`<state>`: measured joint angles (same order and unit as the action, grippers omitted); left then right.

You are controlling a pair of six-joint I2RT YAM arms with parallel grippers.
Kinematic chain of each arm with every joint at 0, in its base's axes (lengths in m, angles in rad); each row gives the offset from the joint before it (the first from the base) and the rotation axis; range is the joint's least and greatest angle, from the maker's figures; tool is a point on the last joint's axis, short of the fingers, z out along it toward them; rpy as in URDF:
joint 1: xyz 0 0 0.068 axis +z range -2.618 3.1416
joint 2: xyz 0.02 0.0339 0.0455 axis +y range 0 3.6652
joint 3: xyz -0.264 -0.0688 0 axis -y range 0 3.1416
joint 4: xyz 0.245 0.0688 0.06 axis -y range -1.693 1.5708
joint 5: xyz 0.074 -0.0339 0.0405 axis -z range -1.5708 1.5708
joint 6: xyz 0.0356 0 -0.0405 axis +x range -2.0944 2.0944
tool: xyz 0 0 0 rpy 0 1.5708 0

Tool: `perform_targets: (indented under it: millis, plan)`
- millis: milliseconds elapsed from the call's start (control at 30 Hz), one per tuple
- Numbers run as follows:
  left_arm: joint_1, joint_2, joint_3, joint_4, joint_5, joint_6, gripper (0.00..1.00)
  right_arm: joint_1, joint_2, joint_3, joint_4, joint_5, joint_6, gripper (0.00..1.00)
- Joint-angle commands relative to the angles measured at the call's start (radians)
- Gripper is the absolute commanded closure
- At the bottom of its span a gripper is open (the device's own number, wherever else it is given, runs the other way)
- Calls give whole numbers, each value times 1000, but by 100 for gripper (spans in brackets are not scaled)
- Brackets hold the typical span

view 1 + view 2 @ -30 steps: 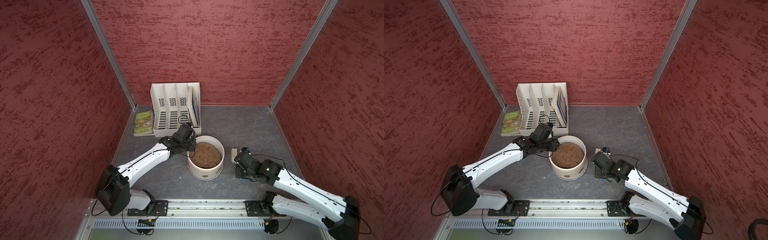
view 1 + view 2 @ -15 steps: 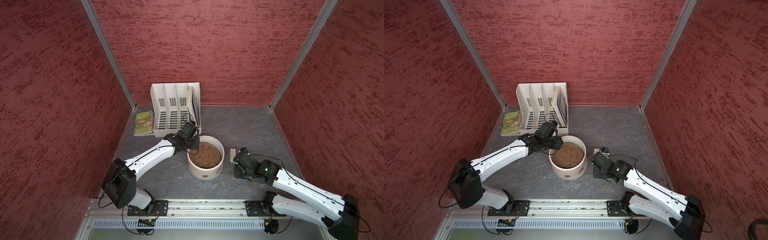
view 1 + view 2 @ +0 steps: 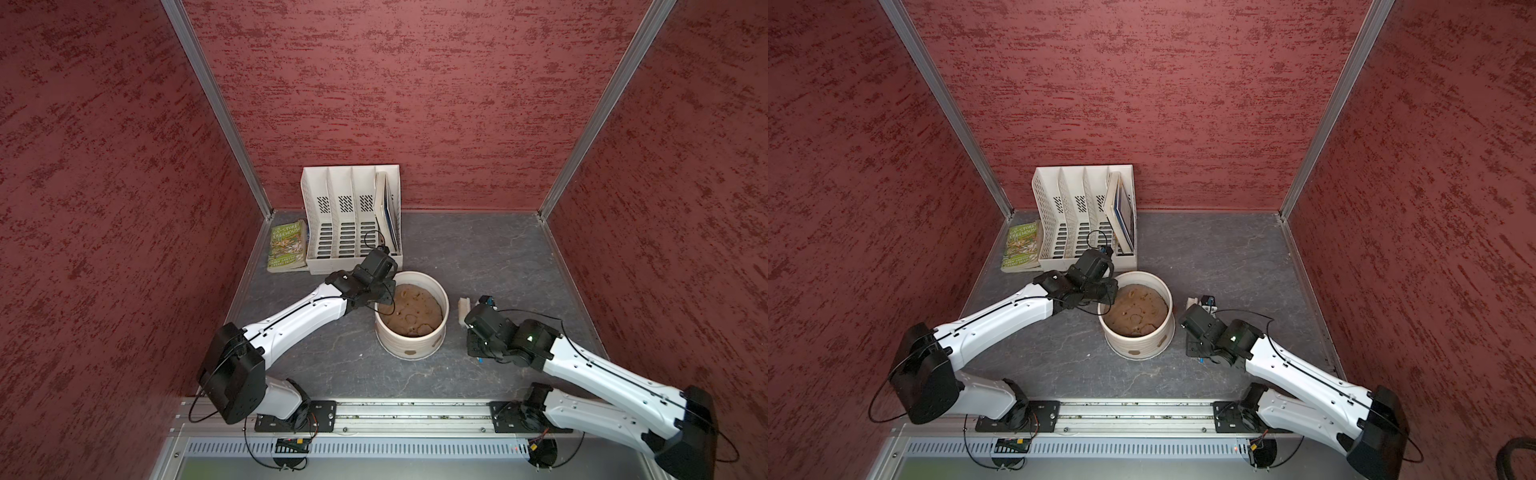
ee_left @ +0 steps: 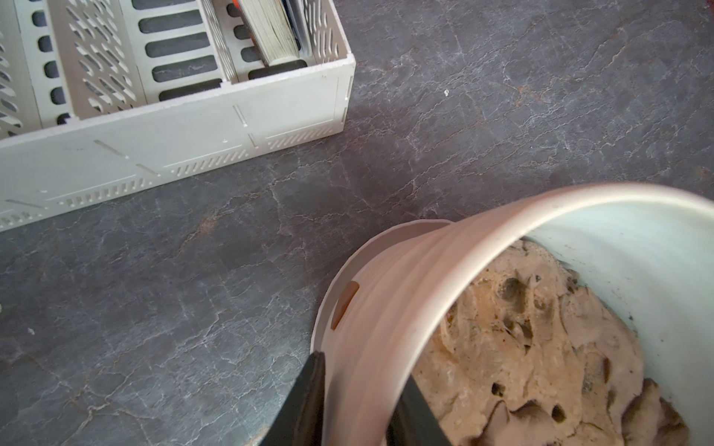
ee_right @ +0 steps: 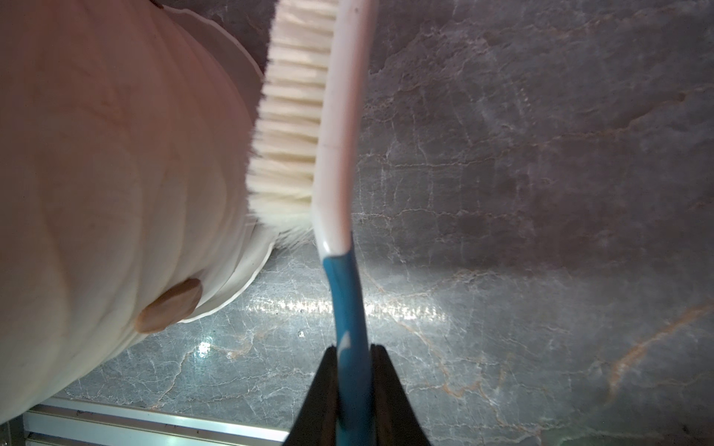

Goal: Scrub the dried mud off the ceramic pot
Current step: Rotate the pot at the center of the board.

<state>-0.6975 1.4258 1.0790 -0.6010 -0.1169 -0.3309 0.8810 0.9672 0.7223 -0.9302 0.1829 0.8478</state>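
- Since a second ago the left gripper [image 4: 361, 370], over the rim of the ceramic pot [image 3: 390, 345], has narrowed its jaws, which are now closing on the wall, one finger outside and one inside above the soil [image 3: 411, 311]
- One patch of dried mud [image 5: 170, 305] sits low on the pot's outer wall, near the base, on the side facing the right arm; another [image 4: 345, 305] shows on the wall close to the left gripper
- From the bristles [image 5: 289, 116] of the brush [image 5: 340, 154], the first patch lies back along the handle, toward the right gripper [image 5: 354, 359]
- The brush's long axis runs alongside the wall, bristles turned to it; whether they touch cannot be told
- The right gripper is clamped on the blue handle and is the nearer one to that patch
- By the look of it, the right arm, stretched low beside the pot, must draw back toward its base and press in, while the left arm, reaching from the opposite side, steadies the pot
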Motion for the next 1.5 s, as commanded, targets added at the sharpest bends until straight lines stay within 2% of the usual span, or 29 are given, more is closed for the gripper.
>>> perform_targets:
  millis: [0, 100, 367, 700, 900, 933, 1033, 1100, 1200, 1467]
  plan:
    - [-8, -21, -12, -17, -15, 1, 75, 8, 8, 8, 31, -11, -9, 100]
    - [-10, -20, -7, -31, -15, -12, 79, 8, 10, 8, 34, -13, -12, 100]
    - [-26, -62, -7, -111, -34, -54, 99, 9, 8, -12, 54, -22, -13, 100]
    - [-28, -167, -57, -215, -68, -111, 100, 14, 3, -35, 65, -27, -17, 100]
    - [-46, -199, -146, -123, -12, -308, 100, 31, 11, -35, 52, -8, -20, 100]
    - [-48, -199, -148, -108, -14, -329, 99, 33, 9, -35, 50, -8, -20, 100]
    - [-47, -191, -131, -79, -29, -345, 67, 38, 3, -32, 35, -7, -20, 100]
    - [-43, -175, -104, -73, -51, -322, 53, 42, -6, -30, 20, 0, -19, 100]
    - [-30, -135, -60, -56, -72, -262, 48, 44, -30, -33, 5, 5, -16, 100]
    - [-3, -30, 2, -12, -40, -201, 53, 58, -90, -39, -45, 16, 5, 100]
